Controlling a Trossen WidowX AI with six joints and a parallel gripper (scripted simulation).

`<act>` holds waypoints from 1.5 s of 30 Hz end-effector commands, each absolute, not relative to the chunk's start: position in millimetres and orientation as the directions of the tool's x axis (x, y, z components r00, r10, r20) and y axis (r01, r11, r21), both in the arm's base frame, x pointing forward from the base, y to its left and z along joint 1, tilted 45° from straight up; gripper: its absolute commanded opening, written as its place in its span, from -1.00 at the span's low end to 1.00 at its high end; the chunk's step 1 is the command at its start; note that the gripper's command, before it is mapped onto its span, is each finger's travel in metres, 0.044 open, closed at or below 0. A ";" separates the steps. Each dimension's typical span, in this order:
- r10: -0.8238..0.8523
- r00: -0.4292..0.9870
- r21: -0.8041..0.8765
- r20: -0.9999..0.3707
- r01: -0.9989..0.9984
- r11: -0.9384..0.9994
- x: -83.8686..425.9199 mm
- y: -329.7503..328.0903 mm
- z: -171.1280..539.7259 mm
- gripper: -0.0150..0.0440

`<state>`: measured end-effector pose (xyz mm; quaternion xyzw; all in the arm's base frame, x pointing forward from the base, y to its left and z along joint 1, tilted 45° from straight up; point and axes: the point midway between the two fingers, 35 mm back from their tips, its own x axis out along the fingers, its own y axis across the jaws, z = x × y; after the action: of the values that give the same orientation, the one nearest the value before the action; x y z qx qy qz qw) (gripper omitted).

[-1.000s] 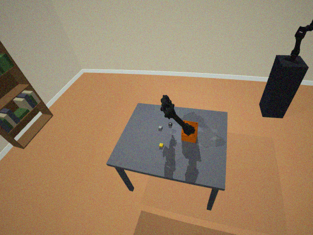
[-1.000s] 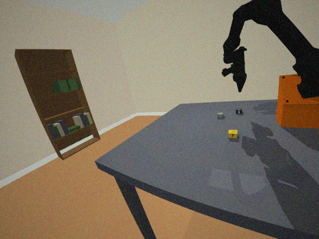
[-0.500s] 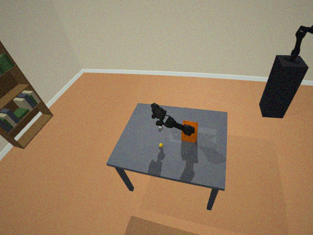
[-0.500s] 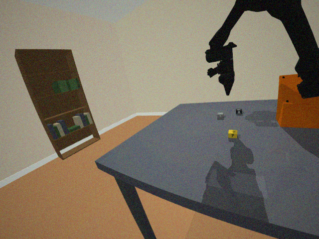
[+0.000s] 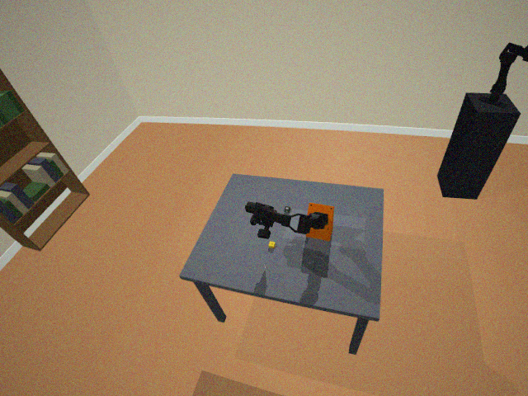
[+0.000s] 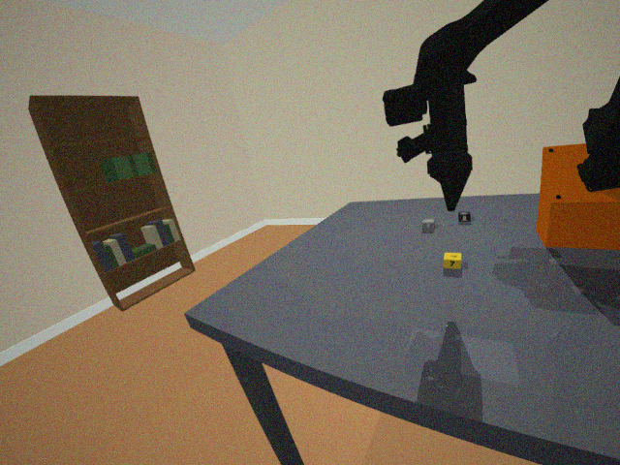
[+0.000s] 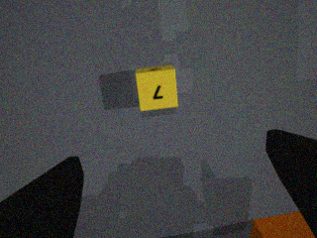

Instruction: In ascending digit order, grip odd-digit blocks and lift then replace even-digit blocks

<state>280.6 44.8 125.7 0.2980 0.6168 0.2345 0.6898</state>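
Note:
A yellow block (image 5: 271, 245) (image 6: 451, 261) (image 7: 157, 90) stands on the grey table (image 5: 225, 256) (image 6: 300, 300) and shows a black 7. A grey block (image 6: 428, 226) and a black block (image 6: 464, 217) (image 5: 286, 209) stand farther back on the table; their digits are too small to read. The grey block is hidden in the top view. My gripper (image 6: 450, 207) (image 7: 174, 154) is open and empty, pointing down above the table. In the wrist view the yellow block lies beyond the fingertips, a little left of the middle between them, and is not touched.
An orange box (image 5: 320, 234) (image 6: 568, 220) stands at the arm's base, right of the blocks. A bookcase (image 5: 77, 200) (image 6: 79, 200) stands on the floor at the left. A black pedestal (image 5: 475, 148) with another arm stands at the right, away from the table.

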 end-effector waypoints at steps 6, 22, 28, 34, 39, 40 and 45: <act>0.696 0.128 0.706 -0.706 0.055 0.706 277.2 49.0 128.9 0.86; 0.684 0.130 0.694 -0.718 0.058 0.717 312.1 6.9 100.4 0.86; 0.679 0.130 0.689 -0.722 0.058 0.722 342.0 -56.6 47.0 0.86; 0.688 0.131 0.698 -0.714 0.053 0.715 348.4 -118.2 -18.7 0.86; 0.689 0.131 0.699 -0.713 0.052 0.713 347.7 -124.7 -26.7 0.86; 0.689 0.131 0.699 -0.713 0.052 0.713 347.7 -124.7 -26.7 0.86; 0.689 0.131 0.699 -0.713 0.052 0.713 347.7 -124.7 -26.7 0.86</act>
<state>347.9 -123.1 -24.3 0.3020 0.6169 0.2295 0.6896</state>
